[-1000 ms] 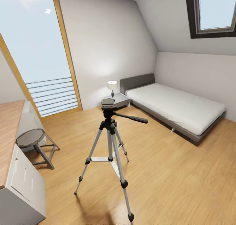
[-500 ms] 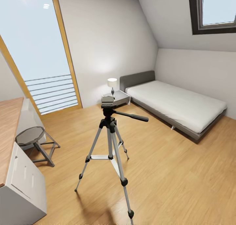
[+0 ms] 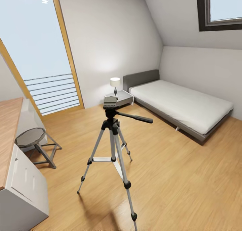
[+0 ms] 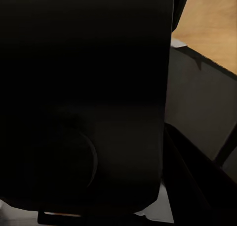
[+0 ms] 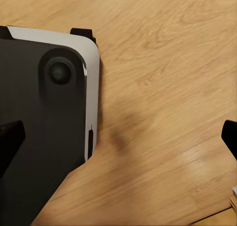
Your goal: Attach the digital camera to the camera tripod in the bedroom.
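The camera tripod [image 3: 112, 136] stands on the bedroom's wood floor in the middle of the head view. It has silver legs, a bare black head plate [image 3: 110, 102] and a pan handle [image 3: 137, 117] pointing right. Close up in the left wrist view is a black boxy body with a rounded corner. It is the digital camera [image 4: 84, 77], with my left gripper [image 4: 89, 137] shut on it and the fingers hidden. My right gripper [image 5: 118, 134] is open, with dark fingertips [image 5: 10, 137] far apart over the floor and nothing between them.
A low grey bed [image 3: 181, 104] lies at the right, with a nightstand [image 3: 122, 97] and lamp [image 3: 115, 83] behind the tripod. A round grey stool [image 3: 32, 136] and a wooden desk [image 3: 8, 136] on a white cabinet [image 3: 23, 187] stand at the left. My black base [image 5: 44, 137] is below.
The whole head view has shifted a little, so the room's things sit slightly higher in the picture. That is the camera moving. The tripod and furniture have not moved.
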Robot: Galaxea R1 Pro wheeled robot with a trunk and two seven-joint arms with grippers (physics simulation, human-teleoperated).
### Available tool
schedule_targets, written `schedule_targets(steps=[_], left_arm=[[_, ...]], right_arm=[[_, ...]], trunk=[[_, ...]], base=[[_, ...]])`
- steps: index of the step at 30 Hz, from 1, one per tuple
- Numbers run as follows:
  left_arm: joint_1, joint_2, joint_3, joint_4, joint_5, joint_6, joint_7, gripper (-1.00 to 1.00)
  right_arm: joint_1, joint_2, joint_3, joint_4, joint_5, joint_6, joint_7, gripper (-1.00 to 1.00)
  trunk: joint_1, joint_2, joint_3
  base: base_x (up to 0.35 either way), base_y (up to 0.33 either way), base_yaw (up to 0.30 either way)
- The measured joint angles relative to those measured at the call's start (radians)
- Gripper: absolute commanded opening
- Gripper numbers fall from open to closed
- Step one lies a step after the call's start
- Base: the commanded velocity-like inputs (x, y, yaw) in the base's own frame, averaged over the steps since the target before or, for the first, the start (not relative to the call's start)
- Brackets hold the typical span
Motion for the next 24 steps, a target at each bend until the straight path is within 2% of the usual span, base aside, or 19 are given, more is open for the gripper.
schedule_targets(steps=[24], left_arm=[[0.0, 0.0, -0.001, 0.0, -0.001, 0.0, 0.0, -1.0]], right_arm=[[0.0, -0.001, 0.0, 0.0, 0.0, 0.0, 0.0, 1.0]], trunk=[[0.0, 0.0, -0.039]], base=[[0.0, 0.0, 0.0]])
